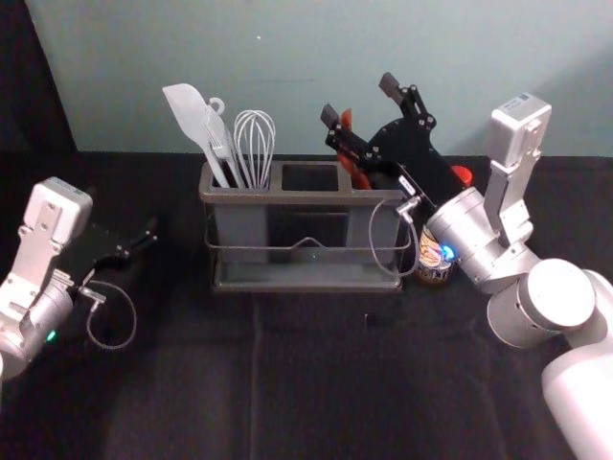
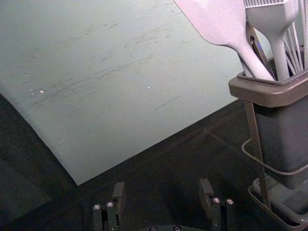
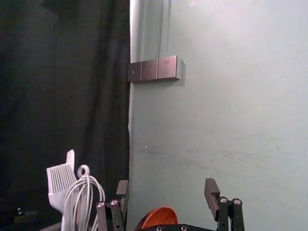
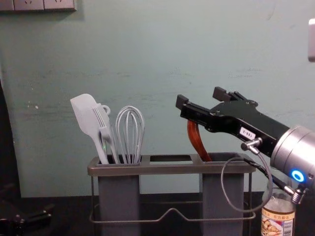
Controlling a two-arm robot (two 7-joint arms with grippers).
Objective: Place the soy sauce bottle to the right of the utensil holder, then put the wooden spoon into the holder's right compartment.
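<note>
Spoon (image 4: 197, 141) inside rim (image 4: 147, 169) — right gripper (image 1: 360, 101) seemingly clear above

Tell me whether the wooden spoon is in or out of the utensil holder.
In: the wooden spoon leans in the right compartment of the utensil holder, its lower end hidden below the rim.

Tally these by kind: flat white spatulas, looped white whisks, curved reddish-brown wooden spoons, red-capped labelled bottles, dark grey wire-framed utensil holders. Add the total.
White spatula: 1
White whisk: 1
Wooden spoon: 1
Soy sauce bottle: 1
Utensil holder: 1
Total: 5
</note>
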